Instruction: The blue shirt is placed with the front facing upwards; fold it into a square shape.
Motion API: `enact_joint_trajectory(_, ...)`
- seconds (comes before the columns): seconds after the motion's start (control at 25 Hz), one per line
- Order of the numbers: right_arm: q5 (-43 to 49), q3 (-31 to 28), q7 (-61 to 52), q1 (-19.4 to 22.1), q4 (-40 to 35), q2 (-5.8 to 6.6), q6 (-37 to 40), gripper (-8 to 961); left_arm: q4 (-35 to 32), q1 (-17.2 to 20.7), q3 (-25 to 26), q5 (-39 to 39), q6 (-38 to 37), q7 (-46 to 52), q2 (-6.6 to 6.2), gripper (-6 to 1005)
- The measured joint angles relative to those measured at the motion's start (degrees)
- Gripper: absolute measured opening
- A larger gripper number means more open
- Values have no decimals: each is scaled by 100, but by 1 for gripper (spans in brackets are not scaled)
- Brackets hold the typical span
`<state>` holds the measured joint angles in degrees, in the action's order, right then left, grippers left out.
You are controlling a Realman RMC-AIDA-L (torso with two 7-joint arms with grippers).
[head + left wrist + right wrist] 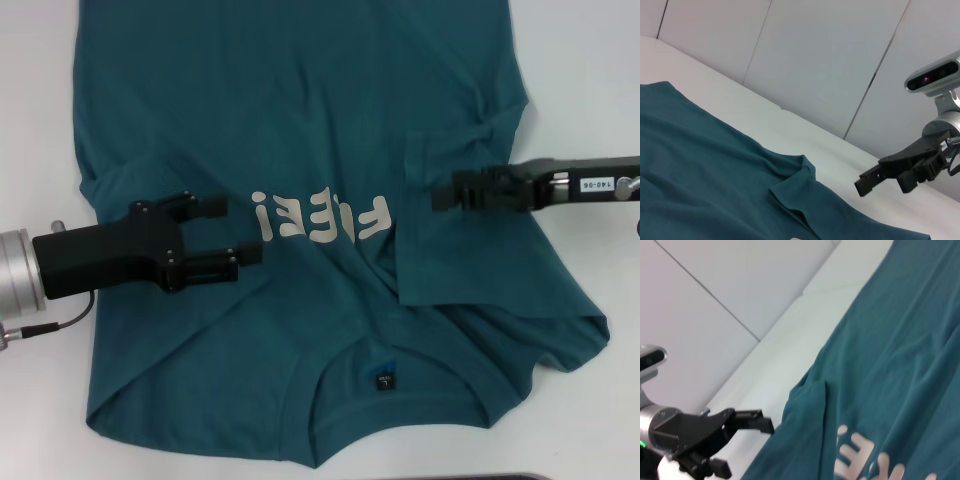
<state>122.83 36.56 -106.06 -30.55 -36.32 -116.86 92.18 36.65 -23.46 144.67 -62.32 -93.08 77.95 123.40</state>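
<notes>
Blue shirt (300, 130) spread flat | left end effector (232, 232) open above | right end effector (436, 197) closure unclear

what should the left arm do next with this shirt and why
Probably keep the left gripper clear, as the left sleeve is already folded inward. The blue shirt lies face up with its right sleeve already folded over the chest beside the lettering, and the left sleeve is folded inward too. The left gripper is open and holding nothing. The right gripper is at the folded flap.

One blue shirt (300, 130), two grippers: left gripper (235, 233), right gripper (440, 195).
</notes>
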Motion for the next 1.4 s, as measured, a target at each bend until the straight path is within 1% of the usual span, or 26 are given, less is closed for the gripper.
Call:
enact_joint_trajectory(0.12, -211, -289, 463, 155, 5, -54, 13, 812, 0, 6, 15, 0, -3, 2, 0, 906)
enact_joint_trajectory(0.24, -611, -441, 903, 385, 11, -93, 67, 847, 0, 13, 23, -1, -44, 19, 0, 906)
enact_joint_trajectory(0.36, -935, -482, 1313, 586, 81, -99, 85, 881, 4, 13, 25, -20, -63, 60, 0, 906)
enact_joint_trajectory(0.44, -1028, -507, 1564, 679, 160, -95, 108, 904, 14, 9, 26, -21, -66, 90, 0, 907)
enact_joint_trajectory(0.52, -1038, -531, 1740, 731, 252, -62, 170, 927, 28, 3, 26, -24, -85, 123, 0, 907)
enact_joint_trajectory(0.72, -1041, -537, 1766, 797, 309, 30, 390, 926, 34, -21, 26, -30, -150, 137, 0, 907)
enact_joint_trajectory(1.0, -1000, -556, 1702, 858, 317, 54, 446, 923, 26, -26, 23, -41, -177, 188, 0, 907)
enact_joint_trajectory(1.12, -1004, -607, 1731, 885, 284, 87, 427, 921, 40, -8, -1, -37, -218, 359, -6, 907)
enact_joint_trajectory(1.28, -1013, -727, 1698, 897, 291, 121, 487, 917, 44, 39, -25, 28, -451, 588, -64, 907)
enact_joint_trajectory(1.4, -1012, -729, 1659, 859, 299, 121, 506, 915, 44, 90, -43, 175, -630, 854, -165, 907)
